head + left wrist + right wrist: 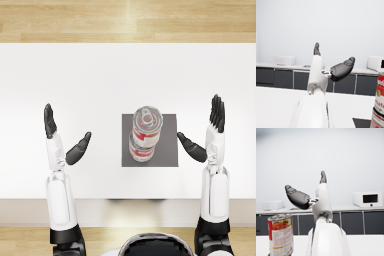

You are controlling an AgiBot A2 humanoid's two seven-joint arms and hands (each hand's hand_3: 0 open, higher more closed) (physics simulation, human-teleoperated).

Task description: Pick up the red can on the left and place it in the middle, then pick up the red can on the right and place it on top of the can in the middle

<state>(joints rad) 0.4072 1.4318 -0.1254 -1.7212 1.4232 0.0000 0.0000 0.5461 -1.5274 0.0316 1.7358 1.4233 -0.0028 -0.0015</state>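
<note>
Seen from above, two white arms rise from the near edge of a white table [75, 75], one on each side. The left hand [62, 140] is open and holds nothing, its fingers pointing away from the robot and its thumb angled in toward the middle. The right hand [207, 132] mirrors it, also open and holding nothing, thumb angled inward.

Between the two hands, apart from both, a dark grey square mat [167, 152] lies on the table. On the mat stand two red cans, one stacked upright on the other: the bottom can [141, 152] rests on the mat, and the top can [147, 125] sits on it, its silver pull-tab lid facing up.

Beyond the table's far edge is a strip of wooden floor [128, 20]. The wrist views show dark kitchen cabinets [356, 221] and a white microwave [367, 199] against a pale wall.
</note>
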